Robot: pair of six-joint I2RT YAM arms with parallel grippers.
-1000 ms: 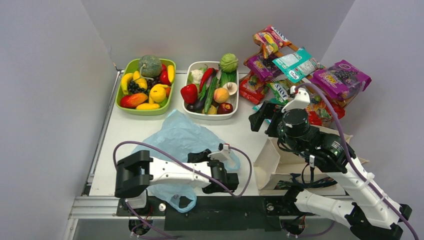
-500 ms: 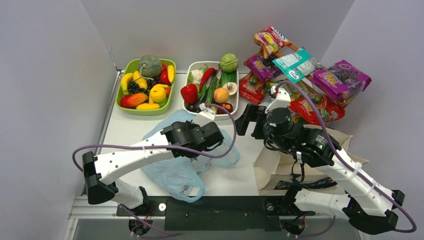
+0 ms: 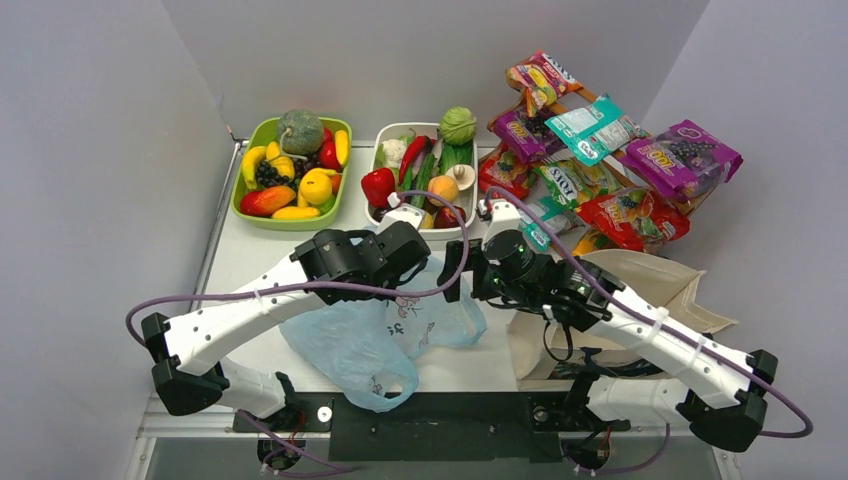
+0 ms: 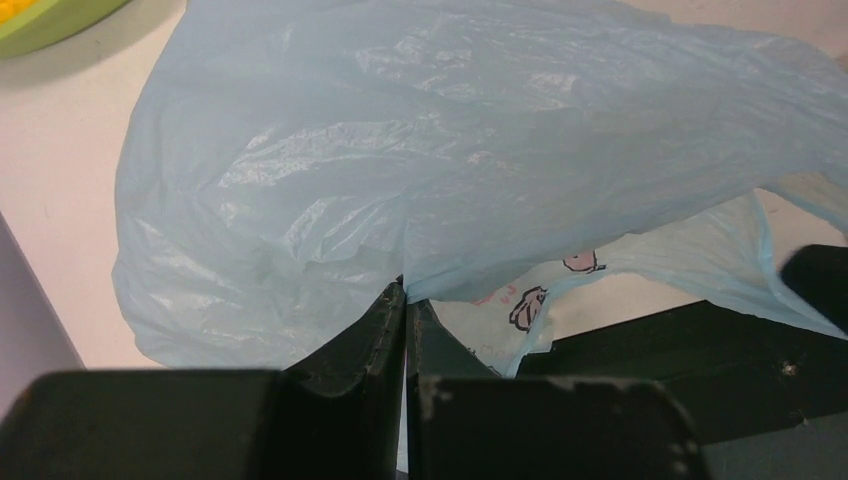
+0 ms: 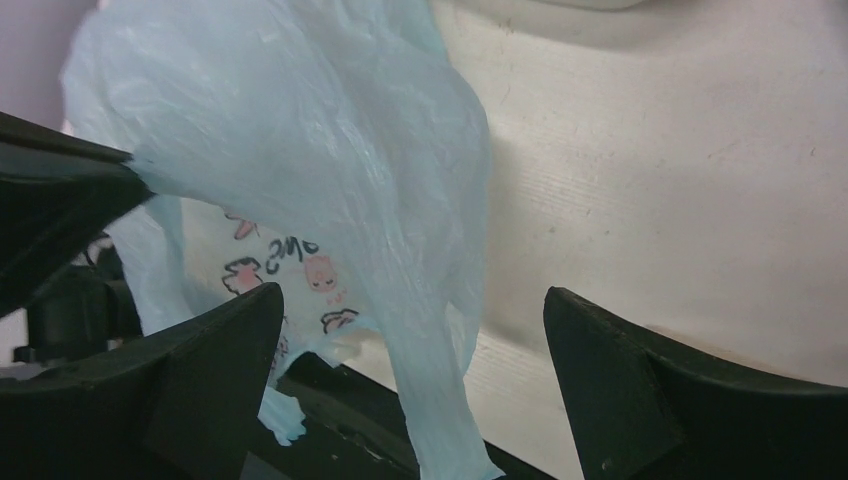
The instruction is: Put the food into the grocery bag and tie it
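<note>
Opening the grocery bag (image 3: 352, 345): early stage, nothing bagged or tied.
Left jaws pinched shut on a bag fold high above the desk (image 3: 250, 265); right jaws wide, straddling the plastic. Food sits in green tray (image 3: 246, 205), white tray (image 3: 381, 222) and snack packets (image 3: 610, 150); bag looks empty, hard to confirm.

The grocery bag (image 3: 345, 345) is partly hidden under the left arm (image 3: 240, 310) (print (image 3: 400, 308) illegible).

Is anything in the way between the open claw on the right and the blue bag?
No, nothing visible is. The thin crinkly light-blue plastic grocery bag hangs straight ahead of the right gripper, in line with its open gap. The left gripper, shut, pinches the bag's edge.
</note>
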